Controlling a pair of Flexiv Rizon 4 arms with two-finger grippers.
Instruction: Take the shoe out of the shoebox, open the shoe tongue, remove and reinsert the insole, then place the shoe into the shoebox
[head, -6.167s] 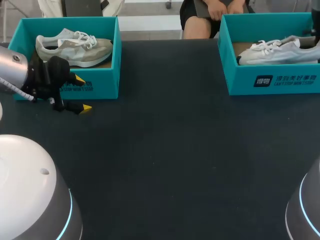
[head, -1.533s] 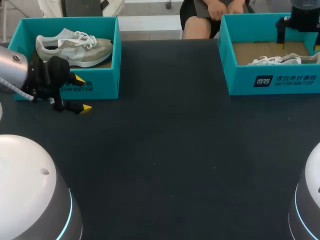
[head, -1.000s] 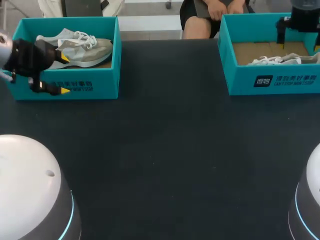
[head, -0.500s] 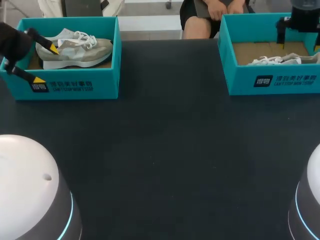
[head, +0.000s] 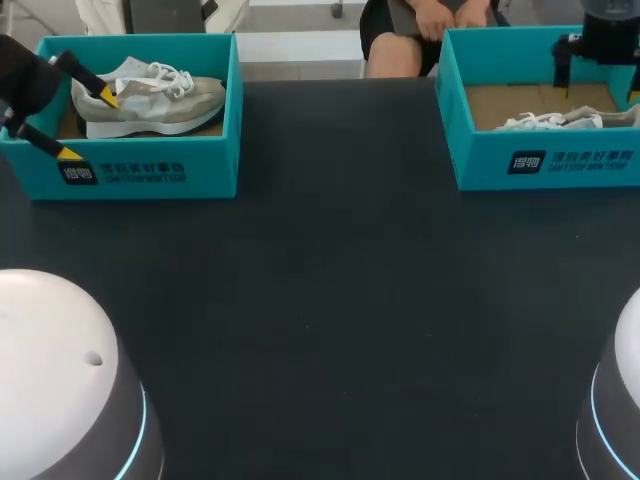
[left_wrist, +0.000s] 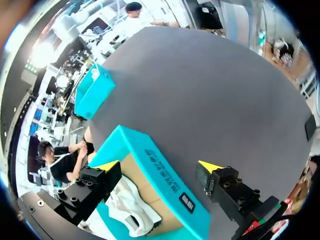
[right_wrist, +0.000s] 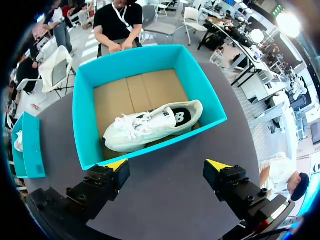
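Shoe (head: 150, 97) lies in the left shoebox (head: 150, 170), untouched. Left gripper (head: 87, 125) is spread wide and empty. It straddles the box's front wall at the heel end, one finger over the heel and one outside, probably lining up a grab. The other shoe (right_wrist: 150, 125) seems to stand upright on its sole in the right shoebox (right_wrist: 85, 130). Right gripper (right_wrist: 167, 165) hangs above it, fingers apart, holding nothing. Versus 1.5 s back, the left gripper has left its place in the air in front of its box and risen to the box's left end. The right arm has risen and moved, and its gripper has opened.
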